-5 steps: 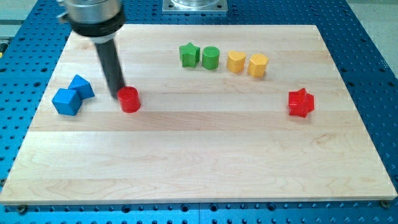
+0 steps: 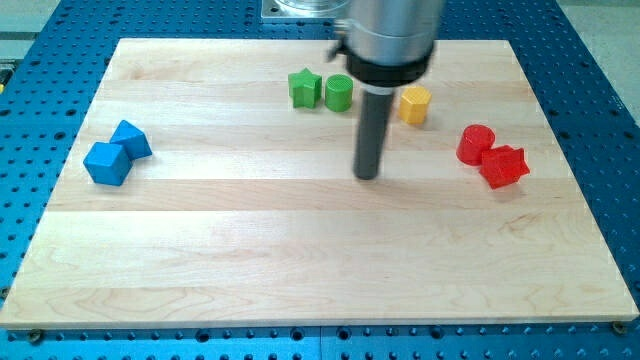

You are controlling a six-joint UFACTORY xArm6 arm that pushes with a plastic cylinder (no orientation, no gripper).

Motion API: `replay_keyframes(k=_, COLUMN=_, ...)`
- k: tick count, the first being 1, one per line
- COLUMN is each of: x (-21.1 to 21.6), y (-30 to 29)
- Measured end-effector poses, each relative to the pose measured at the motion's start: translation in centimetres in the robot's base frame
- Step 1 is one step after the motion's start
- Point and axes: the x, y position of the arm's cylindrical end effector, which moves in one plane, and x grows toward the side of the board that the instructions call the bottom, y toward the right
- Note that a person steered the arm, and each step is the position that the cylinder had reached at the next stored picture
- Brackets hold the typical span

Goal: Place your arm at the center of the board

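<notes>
My tip (image 2: 367,176) rests on the wooden board (image 2: 250,260) a little right of its middle, touching no block. Above it in the view stand a green star (image 2: 304,88) and a green cylinder (image 2: 339,92), side by side. A yellow hexagonal block (image 2: 415,103) shows to the right of the rod; the rod hides whatever lies just left of it. At the view's right a red cylinder (image 2: 476,144) touches a red star (image 2: 503,166). At the left a blue cube and a blue triangular block sit together.
The board lies on a blue perforated table (image 2: 600,60). A grey metal base (image 2: 300,8) stands at the view's top centre, behind the arm's silver body (image 2: 392,35).
My tip has moved from the left, beside the red cylinder, to right of centre. The red cylinder now sits at the right against the red star. One yellow block is now hidden.
</notes>
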Motion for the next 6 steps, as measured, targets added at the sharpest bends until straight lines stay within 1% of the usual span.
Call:
replay_keyframes(k=1, x=-0.2, y=-1.8)
replay_keyframes(k=3, x=-0.3, y=0.7)
replay_keyframes(k=6, x=-0.4, y=0.9)
